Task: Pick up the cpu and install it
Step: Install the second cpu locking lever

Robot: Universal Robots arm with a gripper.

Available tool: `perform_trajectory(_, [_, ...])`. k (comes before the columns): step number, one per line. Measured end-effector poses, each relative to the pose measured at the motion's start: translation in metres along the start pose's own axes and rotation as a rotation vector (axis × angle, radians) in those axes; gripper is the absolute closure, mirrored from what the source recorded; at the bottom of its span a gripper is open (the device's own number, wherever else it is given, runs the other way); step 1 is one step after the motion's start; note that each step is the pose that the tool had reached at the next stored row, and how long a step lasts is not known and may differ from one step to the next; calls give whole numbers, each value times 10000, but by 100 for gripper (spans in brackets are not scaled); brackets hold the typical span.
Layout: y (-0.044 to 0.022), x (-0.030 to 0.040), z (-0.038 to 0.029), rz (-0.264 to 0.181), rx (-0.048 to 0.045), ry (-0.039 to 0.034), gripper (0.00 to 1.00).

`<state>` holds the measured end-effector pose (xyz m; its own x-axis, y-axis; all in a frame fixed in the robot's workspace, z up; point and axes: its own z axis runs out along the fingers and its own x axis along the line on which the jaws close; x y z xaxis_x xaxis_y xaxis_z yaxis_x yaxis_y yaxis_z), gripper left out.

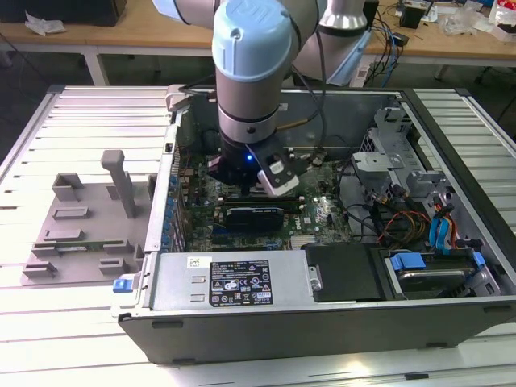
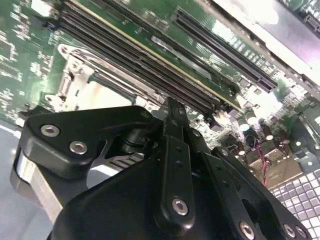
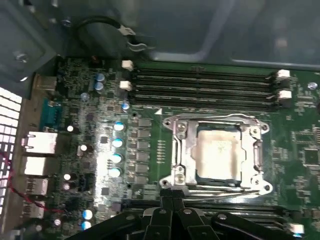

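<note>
A Universal Robots arm (image 1: pixel 250 72) is seen lowered into an open computer case (image 1: pixel 322 266) laid on its side on a slatted metal table (image 1: pixel 72 322), with the gripper (image 1: pixel 242 173) held just above the motherboard (image 1: pixel 306 218). In the first wrist view, the cpu (image 3: pixel 218 156), its silvery top plate facing up, is shown seated inside the socket (image 3: pixel 215 155), ringed by the socket's bright metal frame. The frame is seen closed around the chip, and a thin lever wire is visible along the frame's edge nearest the gripper (image 3: pixel 172 210). Black memory slots (image 3: pixel 200 87) are lined up beside the socket on its far side from the gripper, and another bank runs between the socket and the gripper. A row of blue-topped capacitors (image 3: pixel 117 150) is set beside the socket, toward the case's rear ports (image 3: pixel 37 150).

The black fingers (image 3: pixel 165 202) are shown pressed together at their tips, clenched on nothing, just beside the socket's near edge and clear of the cpu. In the second wrist view, the gripper (image 2: pixel 172 112) is seen from behind, its closed tips over the memory slots (image 2: pixel 150 65), with a corner of the socket (image 2: pixel 75 82) frame beside them.

In the exterior view, a black expansion card (image 1: pixel 254 214) is seen below the gripper, and a grey fixture tray (image 1: pixel 81 226) lies on the table outside the case, on the exterior view's left.
</note>
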<state>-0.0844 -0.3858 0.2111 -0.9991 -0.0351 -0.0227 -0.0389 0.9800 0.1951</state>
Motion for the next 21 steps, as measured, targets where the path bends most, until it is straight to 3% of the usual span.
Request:
perform_trajectory(3, [3,39,48,-2,-20,1,89])
perform_trajectory(5, [48,37,101,-9,-40,1,89])
perform_trajectory(9, [81,37,143,-17,-49,1,89])
perform_trajectory(13, [65,44,161,-18,-42,-11,89])
perform_trajectory(15, [69,47,122,-26,21,-33,89])
perform_trajectory(16, [81,36,107,-26,108,-27,89])
perform_trajectory(19, [129,-16,106,-26,218,-23,89])
perform_trajectory(21, [174,-49,44,-30,365,-15,89])
